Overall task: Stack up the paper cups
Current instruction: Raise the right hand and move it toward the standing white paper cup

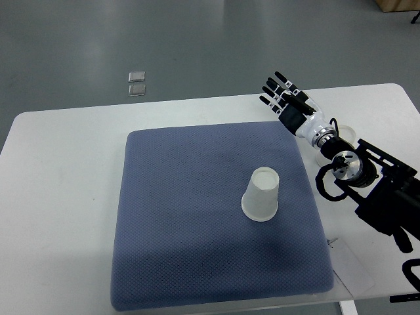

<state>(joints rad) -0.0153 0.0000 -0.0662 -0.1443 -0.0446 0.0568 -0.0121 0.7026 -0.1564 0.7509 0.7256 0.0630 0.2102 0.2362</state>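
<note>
one cup stands upside down on the mat, its closed base facing up and its wider rim on the cloth. it sits nearer the robot than the fingers and off to their left, well apart from them. the blue-grey mat covers the middle of the white table. a flat clear sheet lies on the table by the mat's near right corner, under the right arm. the right hand reaches in from the right edge and hangs past the mat's far right corner, its fingers straight and spread wide, holding nothing. just behind the wrist, partly hidden by the arm, a white round rim shows on the table; i cannot tell what it is. beyond the fingers and further left, two small clear squares lie on the grey floor, one just behind the other.
</note>
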